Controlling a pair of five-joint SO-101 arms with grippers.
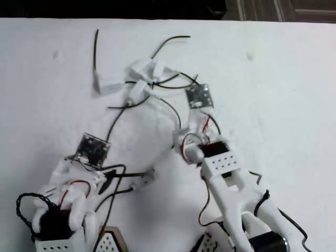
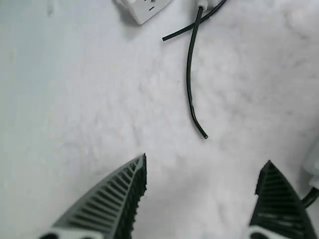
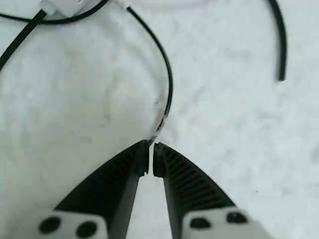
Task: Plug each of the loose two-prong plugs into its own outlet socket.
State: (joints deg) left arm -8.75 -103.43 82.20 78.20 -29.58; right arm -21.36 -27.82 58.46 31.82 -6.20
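Several white outlet sockets and plugs [image 1: 142,79] lie tangled with black cords at the table's far middle. One loose white plug [image 1: 144,178] lies closer, between the two arms. In the left wrist view my left gripper [image 2: 199,191] hangs open over bare table, short of a white socket [image 2: 144,7] and a black cord end [image 2: 192,84]; a white piece shows beside one finger [image 2: 314,164]. My right gripper [image 3: 151,159] is shut, its tips pinching the end of a curved black cord [image 3: 168,74] that runs back to a white plug [image 3: 62,5].
The table [image 1: 273,94] is covered in white cloth. Loose black cords [image 1: 96,47] stray out from the pile. Another cord end [image 3: 280,45] lies to one side of the right gripper. Open room lies at the far left and the right of the table.
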